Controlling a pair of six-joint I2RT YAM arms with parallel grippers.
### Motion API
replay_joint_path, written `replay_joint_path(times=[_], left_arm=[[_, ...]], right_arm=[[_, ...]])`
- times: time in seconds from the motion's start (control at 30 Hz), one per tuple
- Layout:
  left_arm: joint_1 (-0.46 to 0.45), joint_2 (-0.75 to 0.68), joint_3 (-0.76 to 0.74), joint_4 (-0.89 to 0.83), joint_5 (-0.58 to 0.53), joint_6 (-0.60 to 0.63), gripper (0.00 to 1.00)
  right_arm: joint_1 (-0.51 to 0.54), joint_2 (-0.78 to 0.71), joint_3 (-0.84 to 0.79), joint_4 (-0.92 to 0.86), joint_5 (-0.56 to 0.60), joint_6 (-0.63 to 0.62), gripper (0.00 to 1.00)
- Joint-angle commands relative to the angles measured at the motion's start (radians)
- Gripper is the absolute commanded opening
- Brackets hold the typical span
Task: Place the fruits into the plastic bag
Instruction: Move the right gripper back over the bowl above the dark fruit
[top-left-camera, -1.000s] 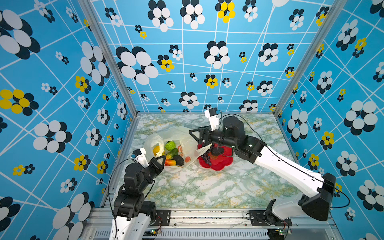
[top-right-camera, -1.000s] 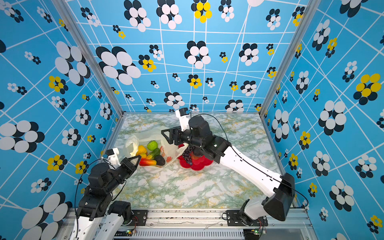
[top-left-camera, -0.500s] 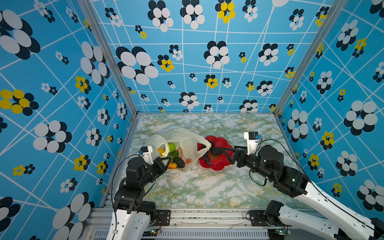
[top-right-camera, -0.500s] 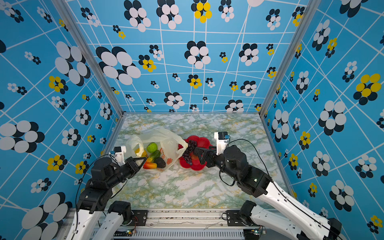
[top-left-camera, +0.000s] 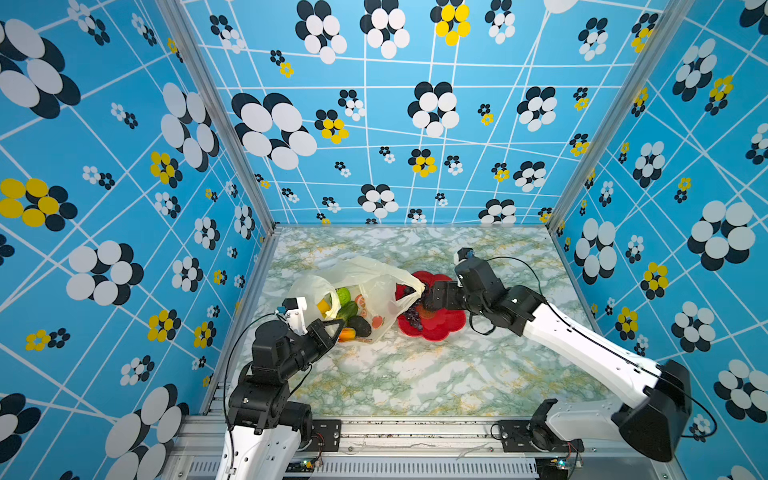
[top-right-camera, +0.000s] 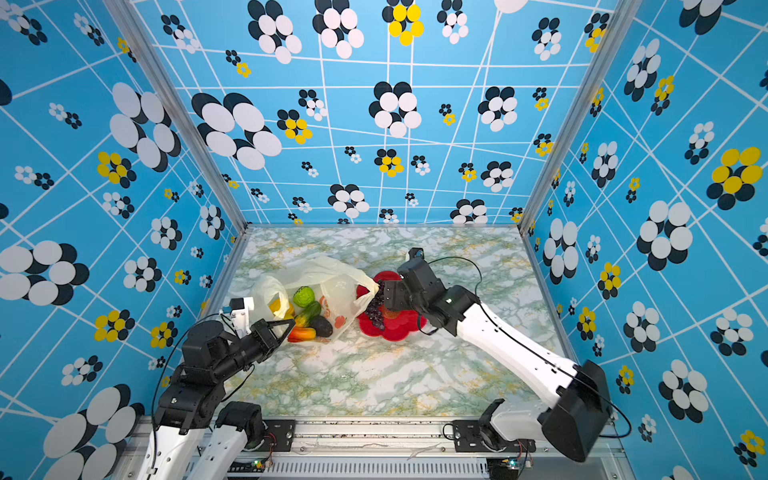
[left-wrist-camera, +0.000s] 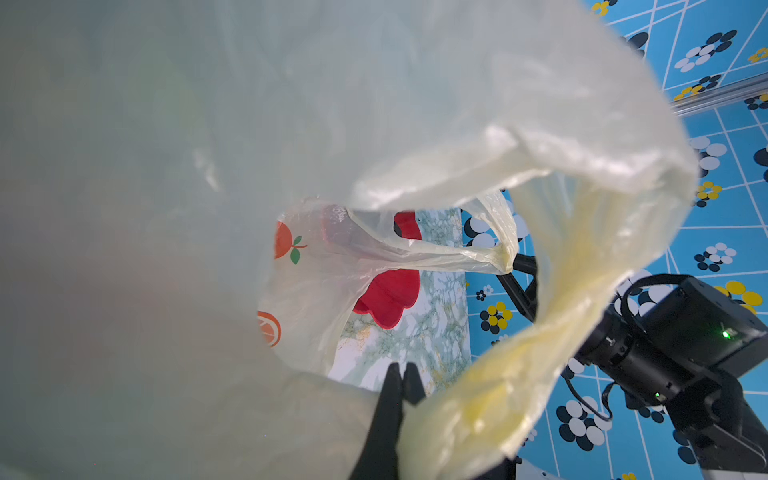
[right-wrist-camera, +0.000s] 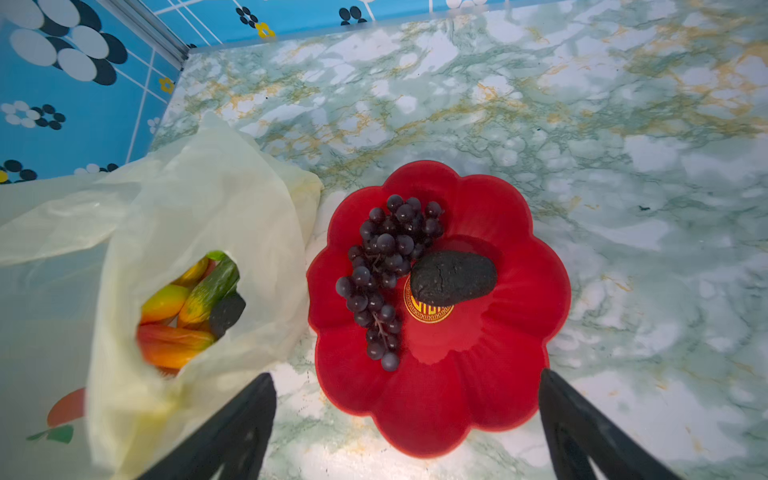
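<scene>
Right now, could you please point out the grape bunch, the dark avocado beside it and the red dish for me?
grape bunch (right-wrist-camera: 384, 266): right wrist view, middle of the cluster.
avocado (right-wrist-camera: 453, 276): right wrist view, centre of its dark skin.
red dish (right-wrist-camera: 490, 374): right wrist view, bare red part clear of the fruit.

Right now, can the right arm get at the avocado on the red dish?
Probably yes. The right hand hangs open over the dish, and the avocado lies uncovered on it. The grapes lie against its side, so a grip may catch them; the bag is aside.
</scene>
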Motion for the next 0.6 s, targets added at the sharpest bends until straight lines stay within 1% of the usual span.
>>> replay_joint_path(times=[0.0,0.1,0.17,0.2,0.27,0.43,0.57], left_arm=[[0.007,-0.012,-0.014,0.034,-0.027,-0.010,0.00],[0.006,-0.020,-0.012,0.036,-0.028,-0.022,0.00],[0.006,-0.024,-0.009,0.036,-0.030,-0.019,0.00],[0.006,-0.024,-0.007,0.035,-0.032,-0.018,0.00],[0.006,-0.025,-0.001,0.033,-0.036,-0.019,0.00],[0.007,-0.032,0.006,0.032,-0.048,-0.025,0.00],[0.006,-0.046,0.005,0.018,-0.055,-0.029,0.00]], right_arm=[[-0.054,0.074,0.081,-0.084,-0.149,-0.061,0.95],[-0.140,0.166,0.138,-0.156,-0.262,-0.212,0.90],[-0.176,0.234,0.184,-0.223,-0.282,-0.324,0.90],[-0.185,0.265,0.201,-0.252,-0.280,-0.351,0.90],[-0.191,0.334,0.244,-0.294,-0.294,-0.397,0.89],[-0.192,0.448,0.283,-0.253,-0.348,-0.463,0.91],[-0.191,0.541,0.365,-0.284,-0.362,-0.514,0.92]])
